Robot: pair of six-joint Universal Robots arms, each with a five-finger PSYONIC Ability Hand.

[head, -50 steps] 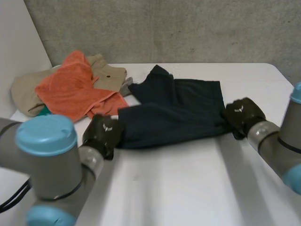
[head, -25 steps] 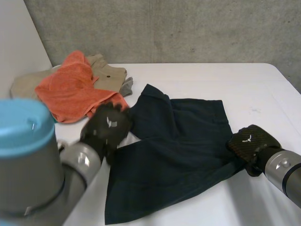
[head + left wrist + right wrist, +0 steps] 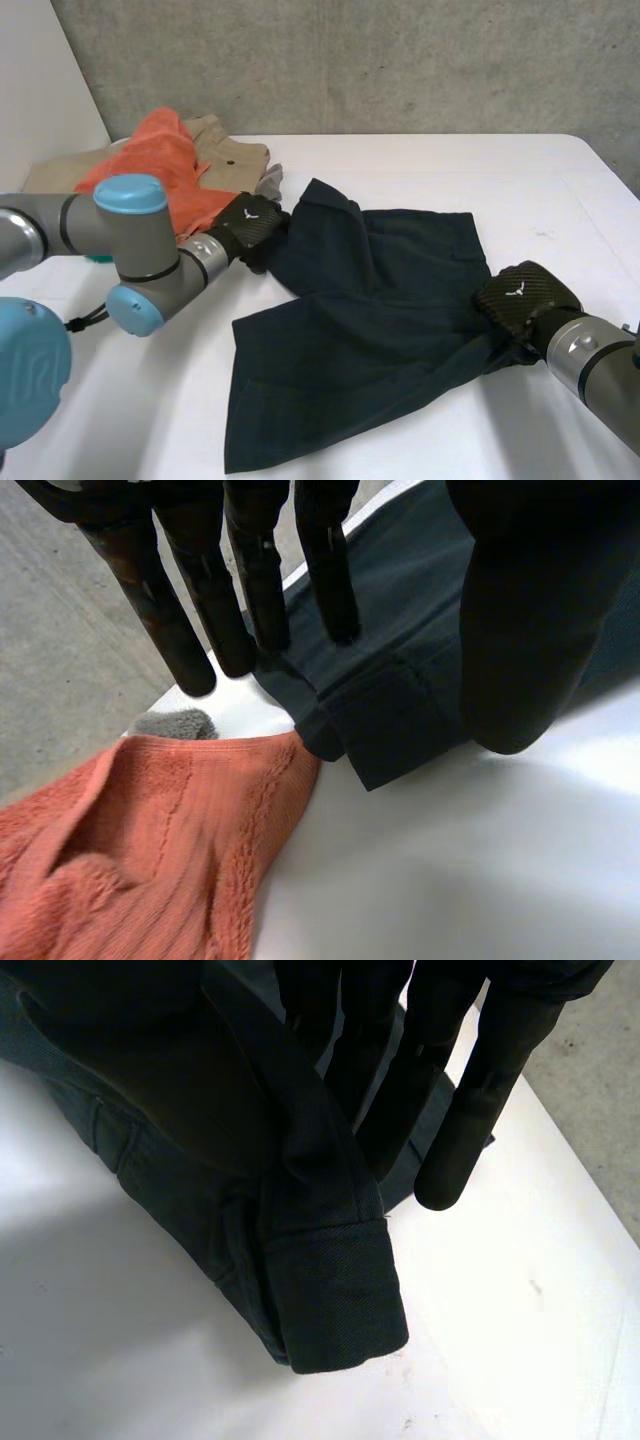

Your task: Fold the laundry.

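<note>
Item: dark navy shorts (image 3: 370, 320), spread flat on the white table (image 3: 560, 190), centre to right of centre. A second ago they lay as a narrower band farther back; now they are drawn nearer and opened out, with one leg reaching toward the near left. Against half a second ago the cloth's outline is little changed.

Left hand (image 3: 250, 222): half a second ago it was nearer and over the shorts' left part; now the arm reaches out and the hand sits at their far-left corner, beside the orange cloth. In the left wrist view its fingers (image 3: 325, 570) are straight and slightly spread, tips over the folded band of the shorts (image 3: 420, 610); the thumb (image 3: 520, 630) stands apart on the other side; nothing is clasped and the cloth lies on the table under them.

Right hand (image 3: 520, 298): at the shorts' right edge, about where it was half a second ago. In the right wrist view the fingers (image 3: 480, 1090) are straight and close together; a fold of the shorts (image 3: 320, 1300) runs up between them and the thumb and is pinched there, its hem hanging below the fingertips.

Lie: long axis from far right to near left; the near-left corner points to the table's near edge.

Surroundings: orange knitted cloth (image 3: 160, 170) at far left, its corner almost touching the shorts; a beige garment (image 3: 230, 155) under and behind it; a small grey piece (image 3: 268, 183) between them and the shorts.
</note>
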